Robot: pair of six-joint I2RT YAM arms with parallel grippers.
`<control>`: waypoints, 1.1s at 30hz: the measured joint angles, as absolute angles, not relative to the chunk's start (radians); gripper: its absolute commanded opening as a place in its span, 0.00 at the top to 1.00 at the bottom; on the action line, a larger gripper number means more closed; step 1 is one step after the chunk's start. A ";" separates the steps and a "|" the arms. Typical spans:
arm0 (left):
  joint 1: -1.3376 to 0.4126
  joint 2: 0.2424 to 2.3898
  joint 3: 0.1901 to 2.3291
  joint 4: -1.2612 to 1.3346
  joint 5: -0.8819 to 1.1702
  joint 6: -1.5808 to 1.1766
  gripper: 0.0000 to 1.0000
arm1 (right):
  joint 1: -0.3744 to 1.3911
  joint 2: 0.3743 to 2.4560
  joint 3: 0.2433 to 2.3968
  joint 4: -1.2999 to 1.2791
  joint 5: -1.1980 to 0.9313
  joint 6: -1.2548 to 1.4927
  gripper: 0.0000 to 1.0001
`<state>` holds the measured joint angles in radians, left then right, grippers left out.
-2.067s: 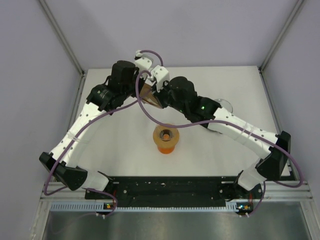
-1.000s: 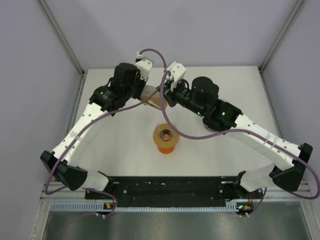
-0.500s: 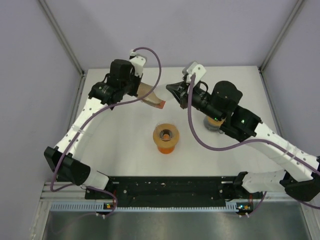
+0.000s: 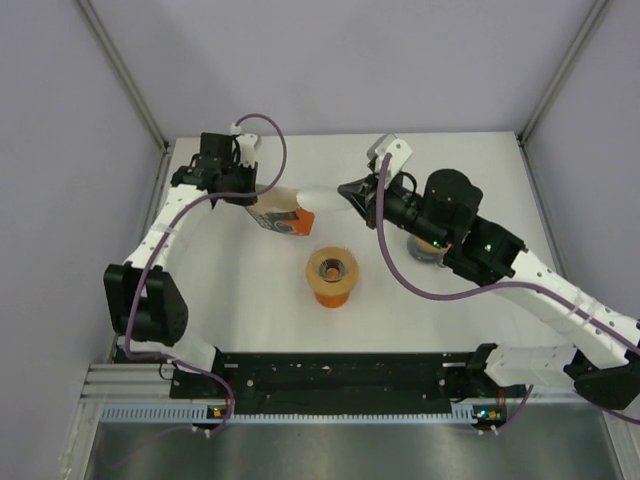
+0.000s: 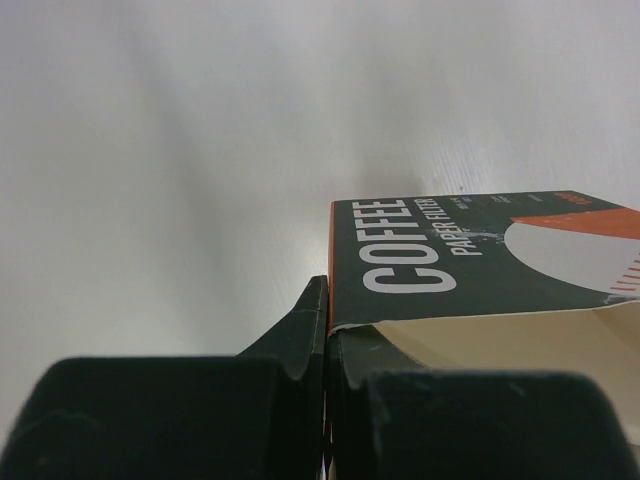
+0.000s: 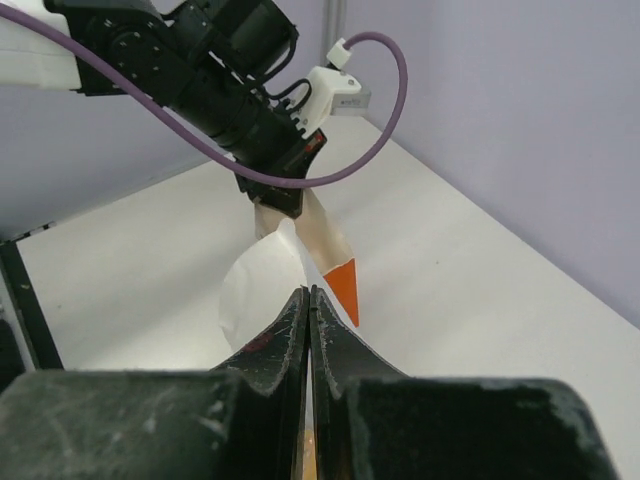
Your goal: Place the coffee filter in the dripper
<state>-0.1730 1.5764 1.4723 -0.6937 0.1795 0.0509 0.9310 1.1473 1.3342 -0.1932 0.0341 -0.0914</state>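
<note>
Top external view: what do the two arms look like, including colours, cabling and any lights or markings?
The left arm and right arm both have white link shells with black joint housings. A purple cable loops loosely along each. The right arm has a small green light on it. The fingers are matte black wedges tapering to thin tips.

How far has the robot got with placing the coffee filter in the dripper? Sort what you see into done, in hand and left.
Done: one coffee filter looks drawn out of the carton, which the left gripper clamps. In hand: the right gripper is shut on the filter's edge, beyond the dripper. Left: the dripper stands empty, its dark hole showing; the filter must go over and into it.
</note>
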 measured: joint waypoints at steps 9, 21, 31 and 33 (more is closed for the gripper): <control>-0.139 1.674 1.376 -0.671 0.216 0.064 1.00 | 0.838 1.147 1.282 -0.212 -0.127 0.013 1.00; -0.138 1.739 1.376 -0.680 0.199 0.112 0.48 | 0.792 1.163 1.262 -0.211 -0.382 0.107 1.00; -0.138 1.571 1.378 -0.709 0.321 0.167 0.28 | 0.767 1.175 1.243 -0.211 -0.455 0.134 1.00; -0.138 1.520 1.391 -0.726 0.369 0.181 0.26 | 0.762 1.175 1.243 -0.210 -0.462 0.135 1.00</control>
<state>-0.1379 1.5196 1.3911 -0.7261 0.3687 0.1810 0.7620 1.1748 1.2434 -0.2104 -0.4622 0.1352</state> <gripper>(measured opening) 0.715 0.003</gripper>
